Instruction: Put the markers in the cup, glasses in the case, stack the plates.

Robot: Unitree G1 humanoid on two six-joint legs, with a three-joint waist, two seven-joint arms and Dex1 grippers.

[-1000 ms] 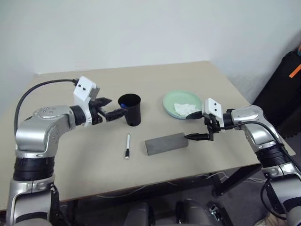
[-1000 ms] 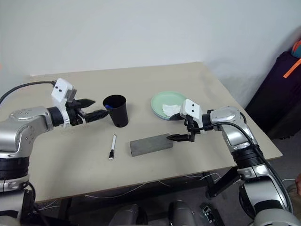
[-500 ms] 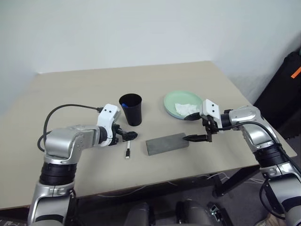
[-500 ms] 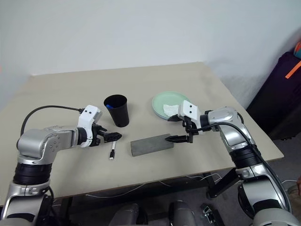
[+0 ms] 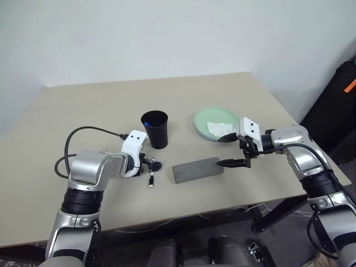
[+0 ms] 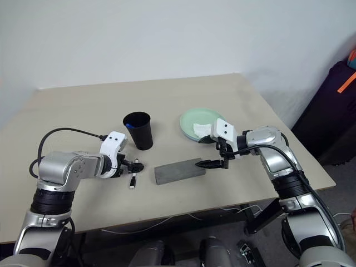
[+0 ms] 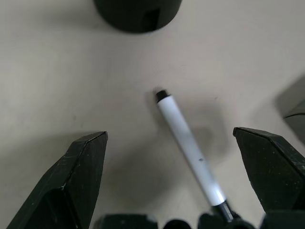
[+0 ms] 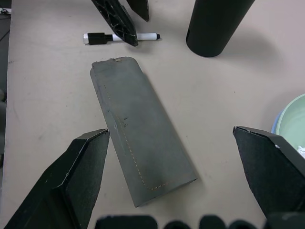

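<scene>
A thin white marker [image 7: 187, 142] with a black cap lies on the table between the fingers of my left gripper [image 5: 152, 164], which is open and angled down just over it. The black cup [image 5: 155, 129] stands just behind, with a blue marker end [image 5: 146, 125] showing inside. The grey case [image 5: 197, 169] lies shut in the middle of the table. My right gripper [image 5: 227, 151] hangs open over its right end, holding nothing. The mint green plate [image 5: 201, 122] rests on a light blue plate whose edge [image 8: 275, 127] peeks out. The glasses are out of view.
A crumpled white tissue [image 5: 218, 128] lies in the green plate. The table's front edge [image 5: 183, 214] runs close below the case. A black bag [image 5: 334, 105] stands on the floor at the right.
My left gripper has come down from beside the cup and tilted downward over the black-capped marker. The right arm has kept still.
</scene>
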